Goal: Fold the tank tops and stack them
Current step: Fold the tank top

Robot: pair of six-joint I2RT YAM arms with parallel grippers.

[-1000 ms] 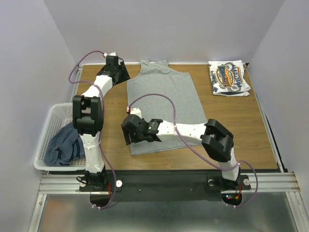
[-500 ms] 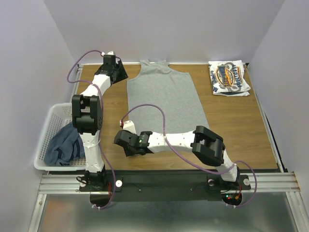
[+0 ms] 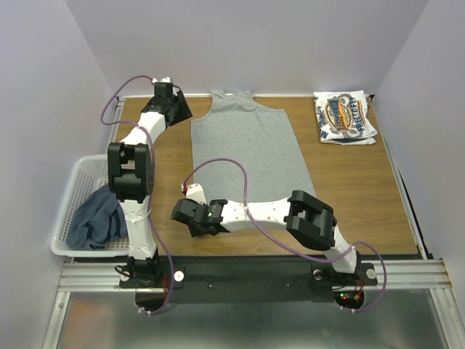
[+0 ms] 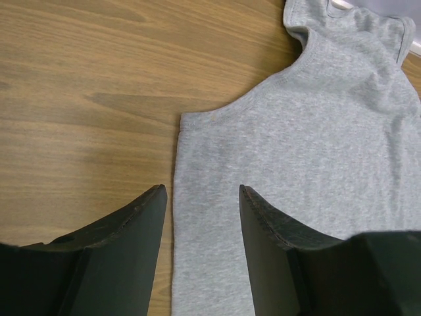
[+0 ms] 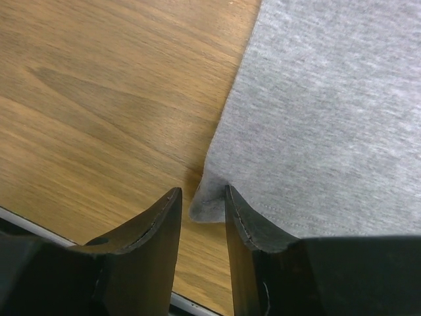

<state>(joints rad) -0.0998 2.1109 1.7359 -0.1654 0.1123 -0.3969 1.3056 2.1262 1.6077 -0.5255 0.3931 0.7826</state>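
The light grey tank top (image 3: pixel 247 149) lies flat on the table, neck at the far side. My left gripper (image 3: pixel 183 113) is open and straddles its left side edge just below the armhole, as the left wrist view (image 4: pixel 201 191) shows over the grey cloth (image 4: pixel 316 131). My right gripper (image 3: pixel 190 224) is open at the near left hem corner. In the right wrist view (image 5: pixel 202 191) that corner (image 5: pixel 207 208) sits between the jaws, with a gap on the left side. The white logo tank top (image 3: pixel 345 118) lies folded at the far right. The slate blue tank top (image 3: pixel 98 218) lies crumpled in the basket.
The white lattice basket (image 3: pixel 73 187) stands off the table's left edge. A metal rail (image 3: pixel 254 275) runs along the near edge by the arm bases. Purple cables loop over both arms. White walls enclose the back and sides.
My right gripper has moved nearer and lower, from over the hem to the tank top's near left corner. My left gripper has barely moved.
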